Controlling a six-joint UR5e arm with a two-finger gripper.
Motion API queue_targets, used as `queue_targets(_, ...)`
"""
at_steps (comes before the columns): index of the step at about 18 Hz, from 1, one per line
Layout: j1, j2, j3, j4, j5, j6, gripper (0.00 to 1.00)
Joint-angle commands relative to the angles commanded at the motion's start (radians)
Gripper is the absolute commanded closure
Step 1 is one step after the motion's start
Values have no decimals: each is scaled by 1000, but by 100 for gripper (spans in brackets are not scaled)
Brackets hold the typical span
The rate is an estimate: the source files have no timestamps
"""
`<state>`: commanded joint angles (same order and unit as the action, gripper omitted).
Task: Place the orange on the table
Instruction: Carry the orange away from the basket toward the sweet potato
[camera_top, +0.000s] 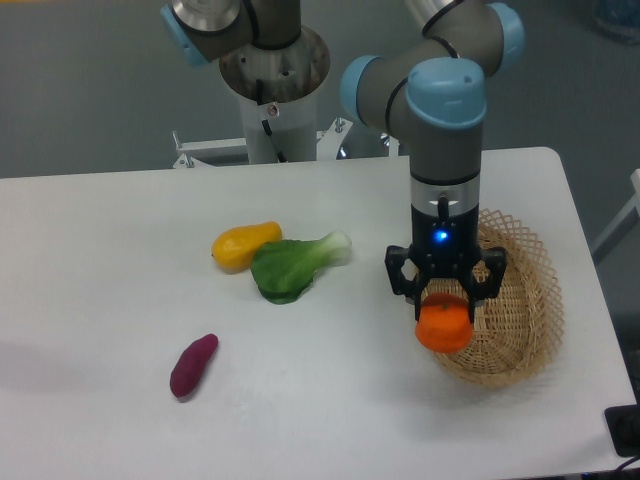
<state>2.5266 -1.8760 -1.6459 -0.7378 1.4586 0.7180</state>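
The orange (444, 327) is a small round glossy fruit held in the air, with my gripper (445, 308) shut on it from above. It hangs over the left rim of the wicker basket (520, 310), at the right side of the white table (120, 270). The black fingers (421, 296) clasp the top half of the orange; its lower half shows freely.
A yellow-orange pear-shaped fruit (243, 244) and a green bok choy (296, 263) lie near the table's middle. A purple sweet potato (193, 364) lies at the front left. The arm's base (272, 80) stands behind the table.
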Motion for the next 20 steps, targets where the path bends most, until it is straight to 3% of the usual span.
queue_targets(2,-20,-11,-2,0,5,-44,52)
queue_targets(7,-153,-119,-20,5,141,-126,52)
queue_targets(15,-229,-238,21,41,152,-311,51)
queue_targets(20,-273,-268,23,43,149,-360,47)
